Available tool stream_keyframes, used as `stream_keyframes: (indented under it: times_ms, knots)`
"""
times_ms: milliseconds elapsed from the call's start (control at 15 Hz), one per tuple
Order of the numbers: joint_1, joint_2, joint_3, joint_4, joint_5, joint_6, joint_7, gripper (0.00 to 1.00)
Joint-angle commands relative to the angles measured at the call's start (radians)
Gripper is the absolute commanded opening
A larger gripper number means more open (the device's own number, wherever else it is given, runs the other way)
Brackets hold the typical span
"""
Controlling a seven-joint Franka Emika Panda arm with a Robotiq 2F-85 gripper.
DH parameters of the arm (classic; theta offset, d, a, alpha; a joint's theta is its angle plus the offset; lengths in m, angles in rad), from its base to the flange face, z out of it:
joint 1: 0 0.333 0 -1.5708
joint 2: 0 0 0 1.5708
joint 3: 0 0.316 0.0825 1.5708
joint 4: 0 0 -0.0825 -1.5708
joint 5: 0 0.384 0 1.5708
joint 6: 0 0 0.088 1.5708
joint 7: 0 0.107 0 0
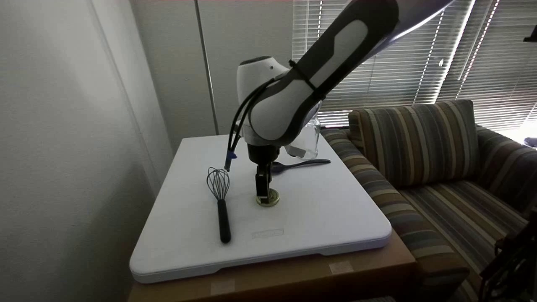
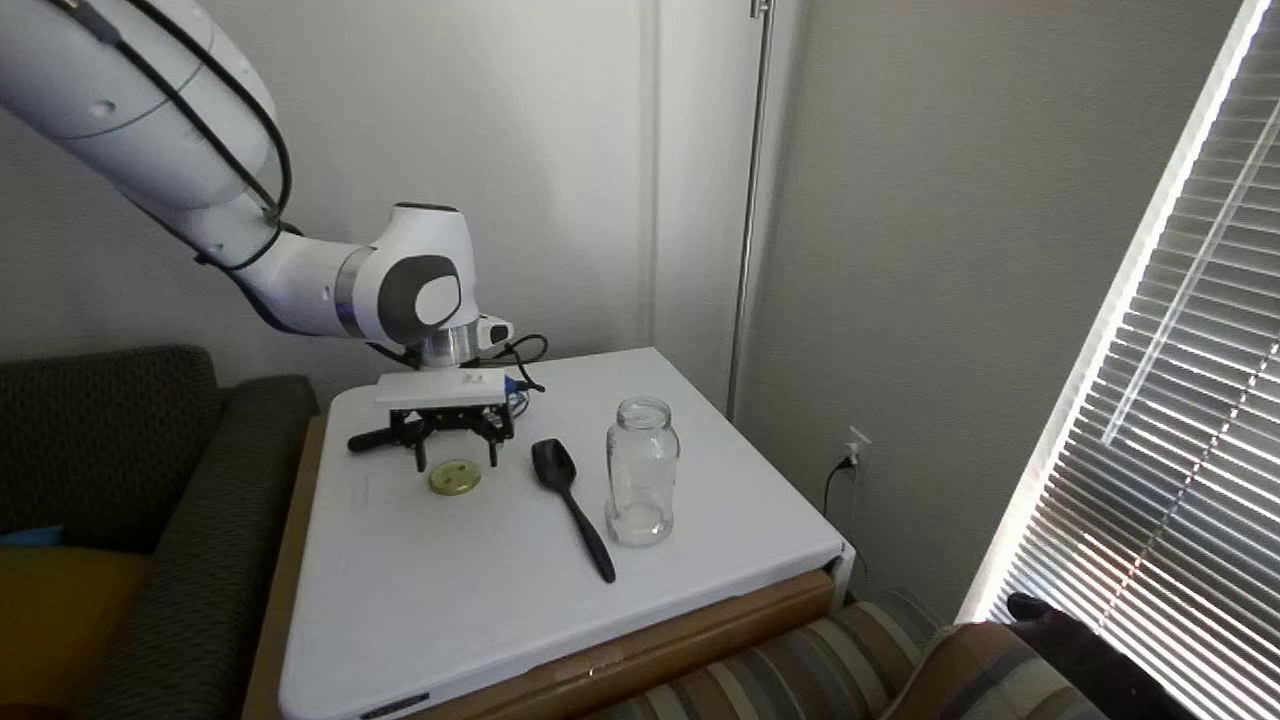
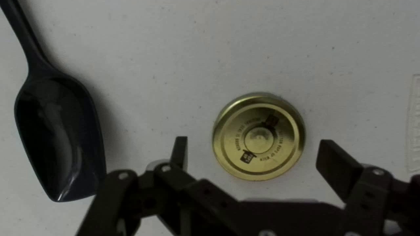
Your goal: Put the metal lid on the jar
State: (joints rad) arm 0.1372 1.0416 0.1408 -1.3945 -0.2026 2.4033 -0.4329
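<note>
The gold metal lid (image 1: 274,198) lies flat on the white table top; it also shows in an exterior view (image 2: 455,479) and in the wrist view (image 3: 259,139). My gripper (image 2: 457,466) is open, pointing down just above the lid. In the wrist view, the gripper's fingers (image 3: 253,142) stand apart on either side of the lid, with a gap on both sides and nothing held. The clear glass jar (image 2: 642,475) stands upright and open-mouthed on the table, beyond the black spoon; in an exterior view the jar (image 1: 311,140) is partly hidden by the arm. The jar is out of the wrist view.
A black spoon (image 2: 577,508) lies between the lid and the jar; its bowl (image 3: 60,137) is left of the gripper in the wrist view. A black whisk (image 1: 222,209) lies on the opposite side of the lid. A striped couch (image 1: 411,155) adjoins the table (image 1: 327,218); a wall stands opposite.
</note>
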Motion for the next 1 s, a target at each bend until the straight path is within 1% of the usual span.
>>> stream_keyframes:
  times_ms: [0, 67, 133, 400, 667, 933]
  knots:
    - [-0.026, 0.016, 0.028, 0.039, 0.014, -0.07, -0.047, 1.0]
    - [-0.037, -0.005, 0.038, 0.025, 0.025, -0.085, -0.052, 1.0]
    - [-0.003, 0.007, 0.009, 0.017, 0.001, -0.04, -0.009, 1.0]
    - [-0.007, -0.001, 0.01, 0.022, 0.005, -0.06, -0.008, 1.0]
    - [0.009, 0.028, 0.007, 0.026, 0.003, -0.029, 0.017, 1.0]
    - [0.043, 0.044, -0.018, 0.02, -0.013, -0.019, 0.079, 1.0]
